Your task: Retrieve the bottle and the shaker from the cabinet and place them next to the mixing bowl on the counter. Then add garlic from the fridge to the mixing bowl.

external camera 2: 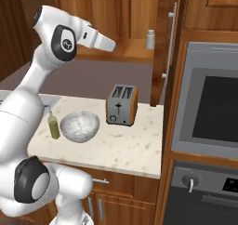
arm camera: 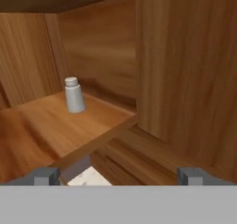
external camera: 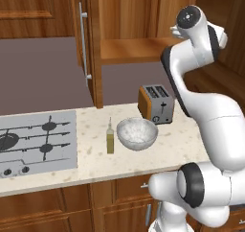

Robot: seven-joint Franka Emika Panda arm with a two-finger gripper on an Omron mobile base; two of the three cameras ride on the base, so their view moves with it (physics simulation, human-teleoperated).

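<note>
Reddish-brown wooden wall cabinet (arm camera: pixel 111 47) is faced by the two-finger claw (arm camera: pixel 118 176), jaws spread wide, nothing held. Small pale grey shaker (arm camera: pixel 73 95) is seen upright on the plank shelf (arm camera: pixel 55 126), ahead and left of the claw, well apart.

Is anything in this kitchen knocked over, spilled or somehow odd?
Nothing stands out. The slim bottle of yellow-green oil stands upright beside the silvery mixing bowl, and the small pale grey shaker stands upright on the wooden cabinet shelf.

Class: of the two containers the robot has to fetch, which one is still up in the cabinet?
The shaker, small and pale grey, stands on the cabinet shelf. The bottle, tall with yellow-green oil, is already on the counter beside the mixing bowl.
</note>
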